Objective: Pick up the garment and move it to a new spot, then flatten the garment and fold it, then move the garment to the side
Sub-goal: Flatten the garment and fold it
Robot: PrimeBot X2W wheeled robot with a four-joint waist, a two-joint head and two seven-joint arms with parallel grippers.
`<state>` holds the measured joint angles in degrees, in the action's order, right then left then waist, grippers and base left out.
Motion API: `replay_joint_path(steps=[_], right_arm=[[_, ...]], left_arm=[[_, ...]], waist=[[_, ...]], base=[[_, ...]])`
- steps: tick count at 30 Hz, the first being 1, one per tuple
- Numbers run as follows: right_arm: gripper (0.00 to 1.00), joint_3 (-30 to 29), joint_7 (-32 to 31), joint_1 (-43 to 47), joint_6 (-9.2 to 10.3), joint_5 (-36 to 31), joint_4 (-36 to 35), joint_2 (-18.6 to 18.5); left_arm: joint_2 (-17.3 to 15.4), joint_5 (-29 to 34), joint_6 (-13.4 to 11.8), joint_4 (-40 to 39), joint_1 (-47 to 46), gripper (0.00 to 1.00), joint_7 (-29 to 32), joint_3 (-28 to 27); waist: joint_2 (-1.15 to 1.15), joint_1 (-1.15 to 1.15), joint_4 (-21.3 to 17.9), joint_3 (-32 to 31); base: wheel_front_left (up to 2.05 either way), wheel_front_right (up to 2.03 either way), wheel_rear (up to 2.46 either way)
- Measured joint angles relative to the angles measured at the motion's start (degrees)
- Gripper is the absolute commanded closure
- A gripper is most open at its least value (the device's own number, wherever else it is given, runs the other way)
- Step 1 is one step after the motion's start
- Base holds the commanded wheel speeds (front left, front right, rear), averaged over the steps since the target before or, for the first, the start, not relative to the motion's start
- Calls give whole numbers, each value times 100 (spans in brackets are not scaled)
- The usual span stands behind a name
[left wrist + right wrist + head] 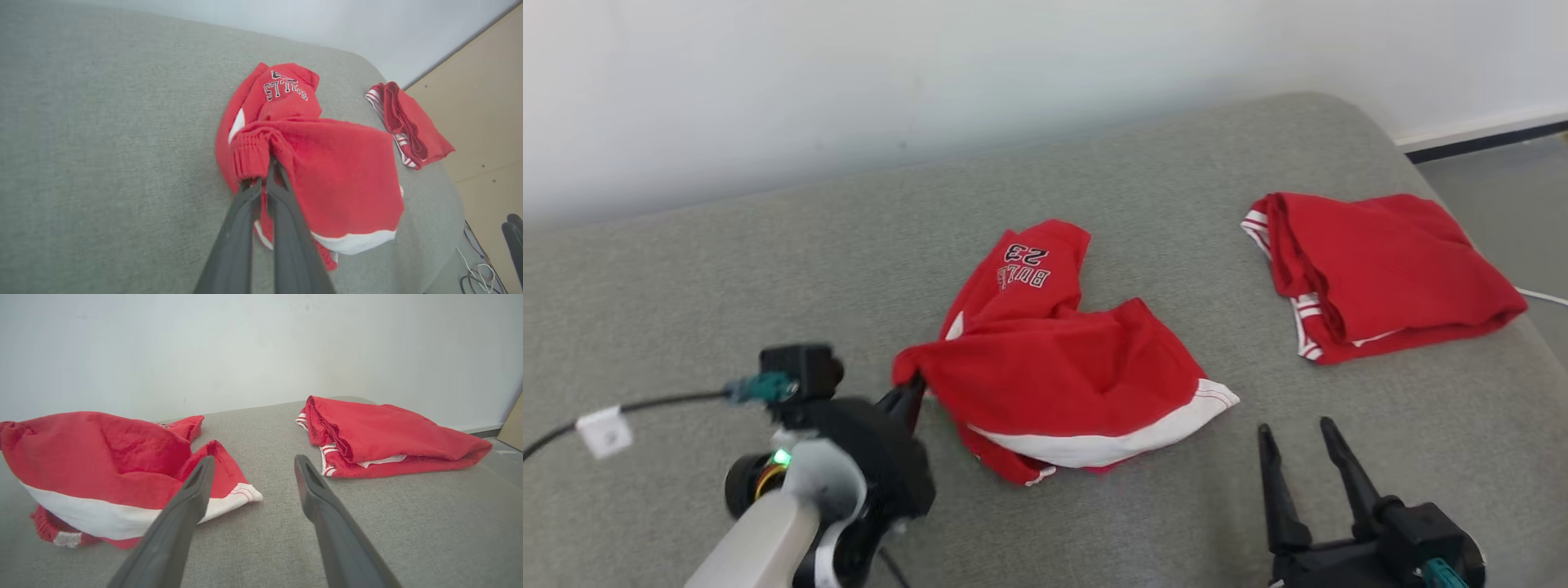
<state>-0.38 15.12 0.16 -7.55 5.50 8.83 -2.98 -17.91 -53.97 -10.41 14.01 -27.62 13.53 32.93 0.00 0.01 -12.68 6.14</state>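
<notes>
The red shorts (pixel 1062 367) (white hem band, "BULLS 23" print) lie crumpled near the middle of the grey padded surface (pixel 727 269). The left gripper (pixel 913 392) has its fingers pressed together, pinching the gathered elastic waistband at the shorts' left end. The right gripper (pixel 1294 429) hovers near the hem corner with its fingers spread and nothing between them. A second red garment (pixel 1380 269), folded, lies well apart to the right.

Hazards from this state:

- Slip. The pinch takes only a small bunch of cloth at the fingertips; a fast lift could pull the waistband free.
- Bunching. A single-point hold lets the cloth hang in a clump, which makes flattening harder.
- Layer error. The pinch may have caught both waistband layers, so the shorts would not open.
- Collision. A placement too far right could disturb the folded garment.
- Snag. The spread right fingers sit near the hem corner and could catch it.
</notes>
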Motion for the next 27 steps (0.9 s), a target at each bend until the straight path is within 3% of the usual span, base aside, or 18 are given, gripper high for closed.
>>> replay_joint_path(steps=[6, 11, 21, 22, 23, 24, 27], right_arm=[[0, -53, 0, -81, 0, -116, -69, 0], [0, -98, -65, -218, 0, -158, 38, -13], [0, -97, -1397, -734, 0, -96, 221, -180], [0, -92, -1522, -785, 0, -89, 203, -208], [0, -78, -1624, -836, 0, -74, 181, -227], [0, -43, -1703, -870, 0, -56, 153, -247], [0, 13, -1856, -942, 0, 16, 65, -276]], left_arm=[[-332, 113, -308, -282, 884, 100, -230, 26], [-433, 326, -310, -467, 1234, 100, -628, 114], [-223, 533, -218, -432, 1394, 100, -1267, 221], [-205, 566, -189, -432, 1394, 90, -1327, 248], [-188, 602, -182, -419, 1395, 5, -1401, 250], [-172, 624, -219, -394, 1395, 0, -1483, 245], [-200, 820, -221, -367, 1434, 0, -1867, 200]], waist=[[0, -1, 260, 50], [0, 0, 446, 137], [0, 0, 587, 183], [0, 0, 590, 170], [0, 0, 594, 156], [0, 0, 598, 141], [0, 0, 613, 94]], base=[[0, 0, 0], [0, 0, 0], [0, 0, 0], [0, 0, 0], [0, 0, 0], [0, 0, 0], [0, 0, 0]])
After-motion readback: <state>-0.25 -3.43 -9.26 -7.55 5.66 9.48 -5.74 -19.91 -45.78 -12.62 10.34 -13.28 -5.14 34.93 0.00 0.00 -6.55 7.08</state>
